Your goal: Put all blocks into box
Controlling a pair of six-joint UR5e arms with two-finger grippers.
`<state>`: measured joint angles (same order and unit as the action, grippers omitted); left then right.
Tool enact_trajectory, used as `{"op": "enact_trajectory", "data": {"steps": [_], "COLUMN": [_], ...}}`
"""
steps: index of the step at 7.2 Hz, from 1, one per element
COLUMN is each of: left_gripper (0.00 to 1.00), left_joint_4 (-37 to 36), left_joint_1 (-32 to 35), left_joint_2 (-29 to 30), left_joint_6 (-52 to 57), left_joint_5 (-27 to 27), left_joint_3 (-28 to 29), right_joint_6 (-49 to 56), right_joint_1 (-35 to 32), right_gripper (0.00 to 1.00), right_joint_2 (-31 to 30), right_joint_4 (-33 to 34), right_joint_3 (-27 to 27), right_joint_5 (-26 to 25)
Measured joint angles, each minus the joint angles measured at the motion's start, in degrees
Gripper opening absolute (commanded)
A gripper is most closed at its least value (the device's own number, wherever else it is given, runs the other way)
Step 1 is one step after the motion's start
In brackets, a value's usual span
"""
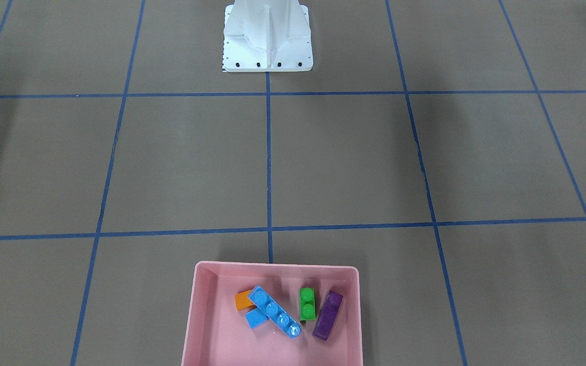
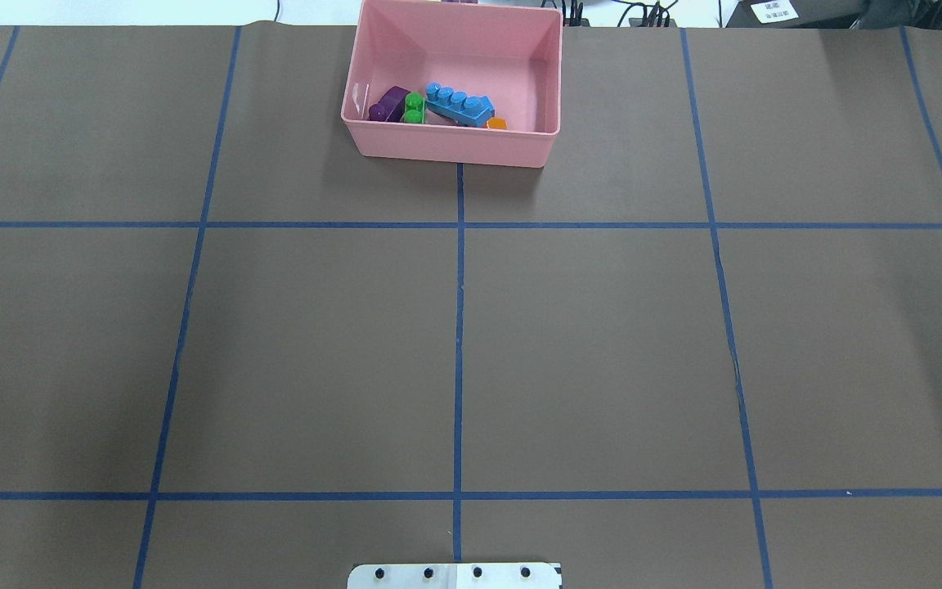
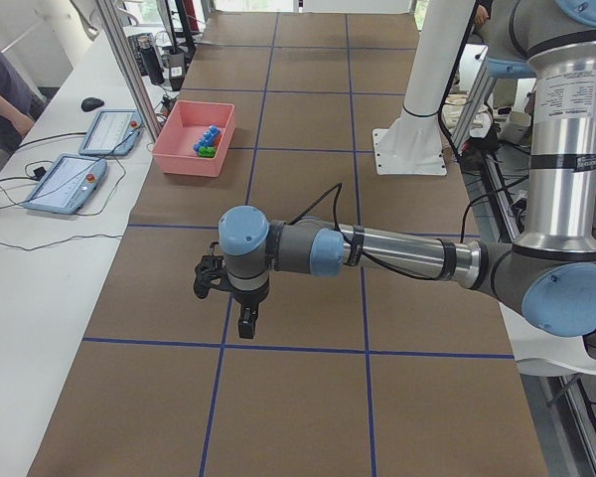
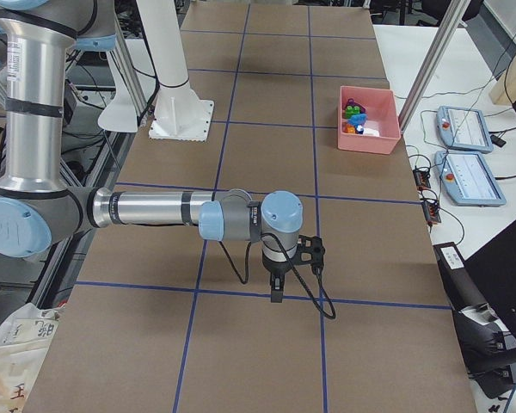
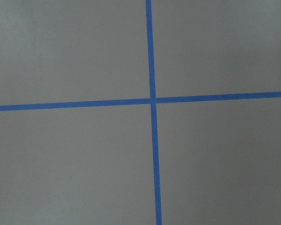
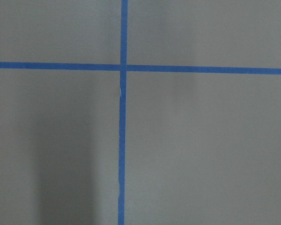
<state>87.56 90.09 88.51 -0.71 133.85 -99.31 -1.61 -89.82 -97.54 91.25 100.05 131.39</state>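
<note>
Left jaws, right jaws: open or closed, cannot tell. Left arm (image 3: 397, 253), right arm (image 4: 155, 208) hang over table (image 1: 344, 162), well apart from box (image 1: 275, 265). Box holds orange block (image 1: 242, 301), small blue block (image 1: 255, 319), long blue block (image 1: 275, 311), green block (image 1: 307, 304), purple block (image 1: 328, 315). Task judged complete.

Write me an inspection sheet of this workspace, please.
surface: brown table, blue tape grid.
job's things: orange block, small blue block, long blue block, green block and purple block all lie in the pink box.
clutter: nothing seen.
hands: left hand and right hand hang above the table, far from the box; open or shut, cannot tell.
cables: black left wrist cable, black right wrist cable.
surroundings: white base, two tablets on a side bench, a person's sleeve.
</note>
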Motion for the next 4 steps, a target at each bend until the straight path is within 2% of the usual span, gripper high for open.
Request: {"op": "enact_trajectory", "data": {"steps": [2, 4], "left_gripper": [1.0, 1.0], "left_joint_4": [0.05, 0.12], "left_joint_1": [0.0, 0.0], "left_joint_2": [0.0, 0.0], "left_joint_6": [0.01, 0.01], "left_joint_5": [0.05, 0.02], "left_joint_3": [-0.11, -0.05], "right_joint_6": [0.19, 0.51], "right_joint_1": [0.0, 0.0], "right_gripper": [1.0, 1.0], "right_joint_2": [-0.58, -0.77], "right_joint_4": [0.04, -0.25], "right_joint_3": [-0.16, 0.01], "right_joint_5": [5.13, 6.46]}}
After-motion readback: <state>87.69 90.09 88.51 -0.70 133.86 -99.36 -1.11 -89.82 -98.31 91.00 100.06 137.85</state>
